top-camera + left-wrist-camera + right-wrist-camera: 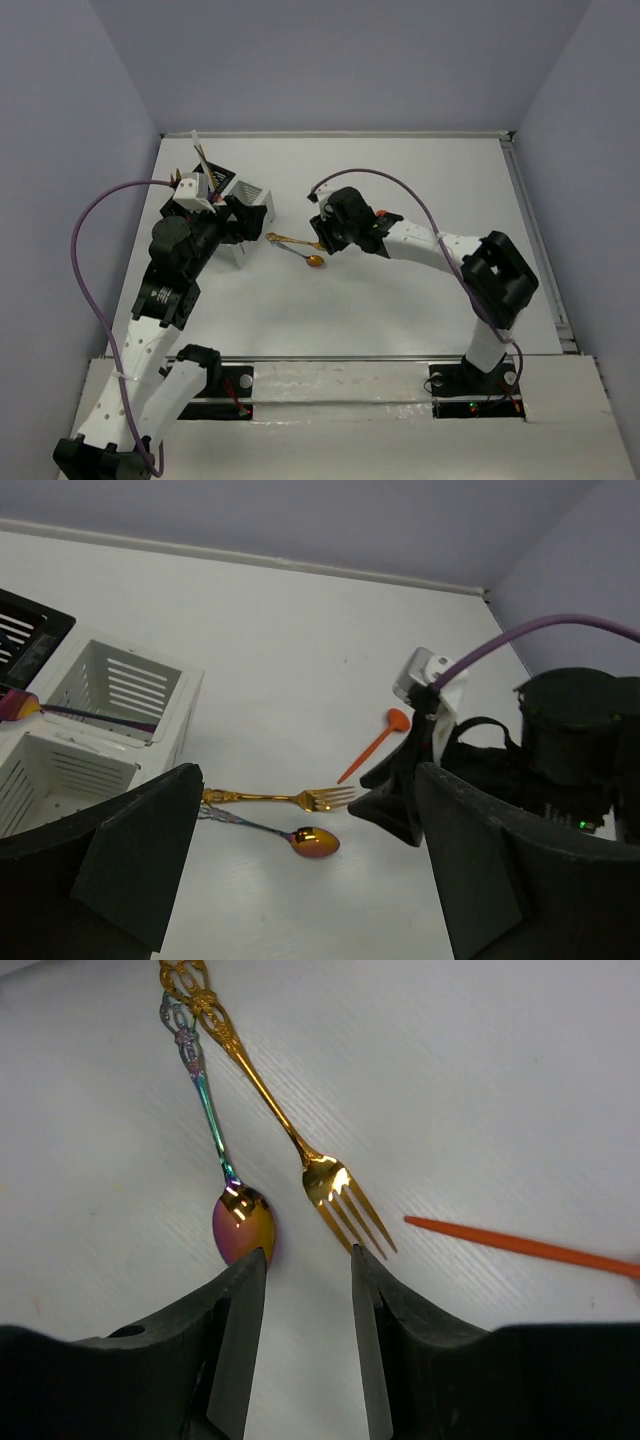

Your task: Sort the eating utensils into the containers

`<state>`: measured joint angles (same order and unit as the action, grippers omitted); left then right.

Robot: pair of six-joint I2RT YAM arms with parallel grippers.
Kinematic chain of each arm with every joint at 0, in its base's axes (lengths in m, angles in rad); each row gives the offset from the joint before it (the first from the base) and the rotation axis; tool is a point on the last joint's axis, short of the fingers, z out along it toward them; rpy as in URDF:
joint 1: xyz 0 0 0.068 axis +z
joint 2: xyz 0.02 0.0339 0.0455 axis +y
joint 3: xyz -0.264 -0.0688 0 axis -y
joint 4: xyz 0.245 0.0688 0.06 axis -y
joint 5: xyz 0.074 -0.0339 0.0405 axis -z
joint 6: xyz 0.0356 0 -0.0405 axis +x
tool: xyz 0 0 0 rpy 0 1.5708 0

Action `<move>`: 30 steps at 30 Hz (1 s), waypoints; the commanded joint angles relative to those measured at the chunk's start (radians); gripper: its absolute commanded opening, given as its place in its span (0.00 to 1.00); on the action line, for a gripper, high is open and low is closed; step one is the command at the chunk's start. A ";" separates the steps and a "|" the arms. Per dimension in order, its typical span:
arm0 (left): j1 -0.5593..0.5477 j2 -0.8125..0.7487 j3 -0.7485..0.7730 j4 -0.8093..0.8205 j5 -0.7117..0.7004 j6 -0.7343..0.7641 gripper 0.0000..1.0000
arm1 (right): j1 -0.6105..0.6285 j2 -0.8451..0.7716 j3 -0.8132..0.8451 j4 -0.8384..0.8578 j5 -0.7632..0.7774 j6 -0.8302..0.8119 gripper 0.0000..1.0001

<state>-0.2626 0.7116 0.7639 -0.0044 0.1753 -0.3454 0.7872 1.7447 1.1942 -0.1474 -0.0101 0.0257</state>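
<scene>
Gold fork & iridescent spoon lie on counter nr white caddy. Pickup step: right fingers part-open, empty, just above both; left fingers wide, empty. Next: drop onto one, close.

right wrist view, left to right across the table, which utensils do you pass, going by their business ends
rainbow spoon → gold fork → orange-red stick
</scene>
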 commanded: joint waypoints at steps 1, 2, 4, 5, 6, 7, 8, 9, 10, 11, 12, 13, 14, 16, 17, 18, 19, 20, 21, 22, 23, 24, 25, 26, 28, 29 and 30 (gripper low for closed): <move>-0.004 -0.055 0.003 0.043 0.019 0.023 0.99 | 0.004 0.126 0.175 -0.124 -0.001 -0.139 0.49; -0.004 -0.057 0.005 0.040 0.024 0.023 0.99 | 0.004 0.184 0.203 -0.136 0.005 -0.147 0.51; -0.004 -0.054 0.012 0.023 0.024 0.029 0.99 | 0.004 0.231 0.267 -0.158 0.006 -0.165 0.52; -0.004 -0.055 0.014 0.020 0.024 0.031 0.99 | 0.004 0.264 0.281 -0.159 0.004 -0.171 0.53; -0.004 -0.058 0.014 0.020 0.030 0.029 0.99 | 0.004 0.279 0.307 -0.164 -0.004 -0.176 0.53; -0.004 -0.061 0.014 0.021 0.035 0.029 0.99 | 0.004 0.289 0.318 -0.169 -0.011 -0.176 0.53; -0.004 -0.064 0.014 0.021 0.036 0.026 0.99 | 0.004 0.298 0.326 -0.169 -0.024 -0.176 0.54; -0.004 -0.067 0.014 0.021 0.039 0.026 0.99 | 0.004 0.305 0.331 -0.166 -0.030 -0.176 0.54; -0.004 -0.072 0.012 0.024 0.041 0.023 0.99 | 0.004 0.317 0.337 -0.159 -0.033 -0.179 0.54; -0.004 -0.075 0.012 0.024 0.043 0.022 0.99 | 0.004 0.325 0.341 -0.159 -0.034 -0.182 0.54; -0.004 -0.075 0.012 0.026 0.046 0.020 0.99 | 0.004 0.344 0.347 -0.172 -0.033 -0.187 0.54; -0.004 -0.075 0.011 0.026 0.052 0.019 0.99 | 0.004 0.357 0.367 -0.182 -0.036 -0.190 0.54; -0.004 -0.074 0.011 0.026 0.055 0.019 0.99 | 0.004 0.368 0.378 -0.191 -0.037 -0.190 0.54; -0.004 -0.070 0.011 0.026 0.062 0.016 0.99 | 0.004 0.398 0.390 -0.199 -0.063 -0.194 0.54; -0.004 -0.070 0.011 0.027 0.062 0.016 0.99 | 0.004 0.404 0.393 -0.195 -0.067 -0.194 0.54; -0.004 -0.069 0.011 0.027 0.066 0.014 0.99 | 0.004 0.412 0.396 -0.189 -0.062 -0.196 0.53; -0.004 -0.066 0.011 0.027 0.067 0.014 0.99 | 0.004 0.420 0.398 -0.184 -0.060 -0.196 0.52; -0.004 -0.064 0.011 0.027 0.066 0.014 0.99 | 0.004 0.432 0.403 -0.176 -0.054 -0.198 0.50; -0.004 -0.061 0.011 0.027 0.066 0.014 0.99 | 0.004 0.437 0.409 -0.172 -0.048 -0.202 0.46; -0.004 -0.061 0.009 0.027 0.067 0.014 0.99 | 0.004 0.443 0.413 -0.170 -0.047 -0.204 0.45; -0.004 -0.060 0.009 0.027 0.067 0.014 0.99 | 0.004 0.450 0.418 -0.170 -0.047 -0.207 0.43; -0.004 -0.058 0.009 0.027 0.067 0.013 0.99 | 0.004 0.453 0.423 -0.167 -0.041 -0.216 0.35; -0.004 -0.057 0.009 0.027 0.067 0.013 0.99 | 0.004 0.457 0.426 -0.162 -0.036 -0.219 0.32; -0.004 -0.055 0.009 0.027 0.066 0.013 0.99 | 0.004 0.460 0.427 -0.159 -0.030 -0.225 0.28; -0.004 -0.050 0.009 0.029 0.067 0.011 0.99 | 0.004 0.470 0.432 -0.156 -0.027 -0.244 0.20; -0.004 -0.049 0.006 0.029 0.064 0.009 0.99 | -0.005 0.473 0.436 -0.149 -0.028 -0.250 0.17; -0.004 -0.046 0.008 0.029 0.066 0.011 0.99 | -0.005 0.475 0.438 -0.146 -0.030 -0.263 0.11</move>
<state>-0.2626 0.6643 0.7593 -0.0196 0.2256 -0.3351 0.7864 2.1757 1.6028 -0.3138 -0.0559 -0.1844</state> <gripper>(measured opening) 0.986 0.180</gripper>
